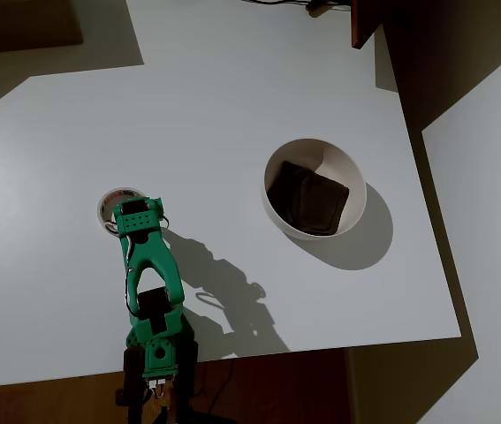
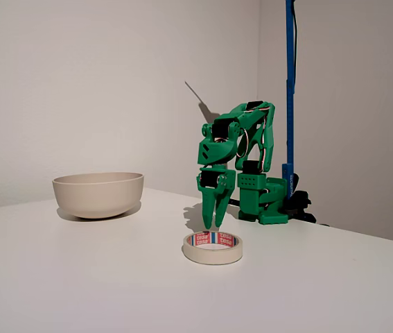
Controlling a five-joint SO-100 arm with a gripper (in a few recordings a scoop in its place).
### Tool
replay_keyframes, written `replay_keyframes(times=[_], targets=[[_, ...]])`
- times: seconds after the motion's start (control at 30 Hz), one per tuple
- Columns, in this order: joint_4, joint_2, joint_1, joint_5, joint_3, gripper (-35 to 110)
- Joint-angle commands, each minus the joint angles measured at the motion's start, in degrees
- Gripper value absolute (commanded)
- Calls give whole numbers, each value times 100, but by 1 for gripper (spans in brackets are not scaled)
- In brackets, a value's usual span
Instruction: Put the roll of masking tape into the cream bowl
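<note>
Matt smooth bowl (image 2: 98,193), plastic gripper (image 2: 214,220)

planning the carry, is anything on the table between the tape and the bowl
Nothing visible. In the overhead view the tape lies under the gripper, and the bare white table runs uninterrupted to the bowl. The fixed view shows the same open stretch.

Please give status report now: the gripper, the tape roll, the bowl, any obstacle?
Gripper above the roll of masking tape, fingers nearly together, holding nothing. Tape flat on the table, not gripped. Cream bowl apart, brown pad inside. Nothing between.
</note>
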Motion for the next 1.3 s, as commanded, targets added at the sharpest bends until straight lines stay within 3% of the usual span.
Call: replay_keyframes(times=[0.0, 1.1, 1.27], targets=[[-35, 26, -149, 105, -360, 12], [79, -756, -826, 378, -343, 5], [53, -765, -844, 378, -343, -8]])
